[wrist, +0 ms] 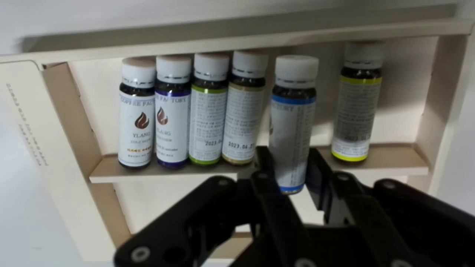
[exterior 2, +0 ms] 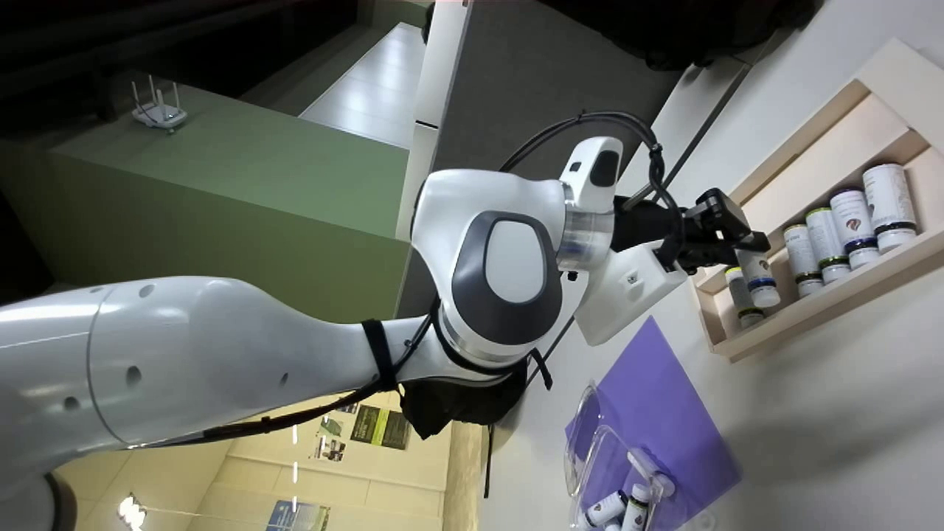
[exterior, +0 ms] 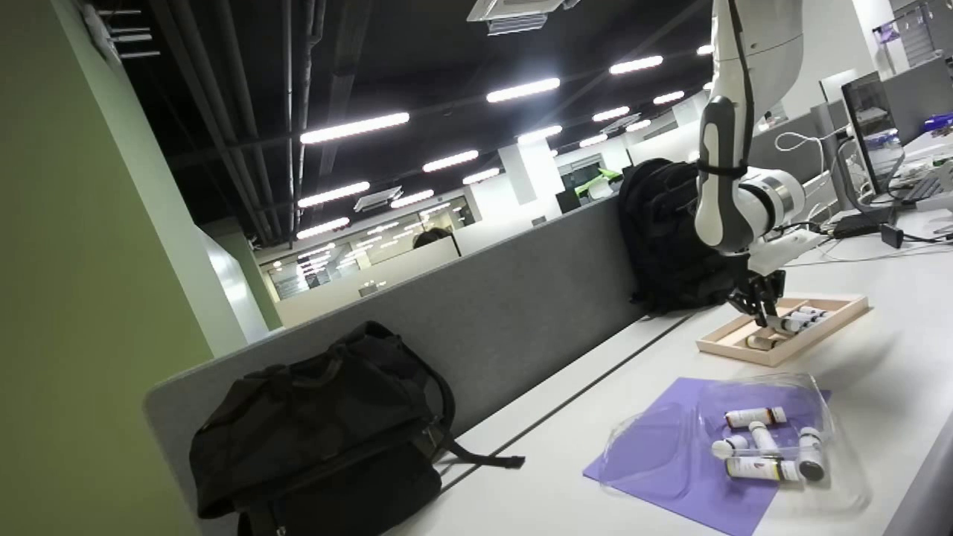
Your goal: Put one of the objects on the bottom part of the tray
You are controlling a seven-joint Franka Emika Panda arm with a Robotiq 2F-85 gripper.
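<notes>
In an exterior view: tray (exterior: 733,353) on table (exterior: 893,417), set apart from the edge along the grey partition (exterior: 521,313); narrow strip of table between tray and purple mat (exterior: 726,508).

In an exterior view: four bottles (exterior 2: 849,215) lie side by side in the tray.

Wrist view: end effector (wrist: 290,155) clasps blue-banded bottle (wrist: 292,124) over the tray; slim gap to brown-banded bottle (wrist: 243,122), wider to yellow-banded bottle (wrist: 357,115). Leftmost bottle (wrist: 136,128) reads "COFFEE FAC…", "YLANG"; brown-banded, "2023.0…", rest unclear.
</notes>
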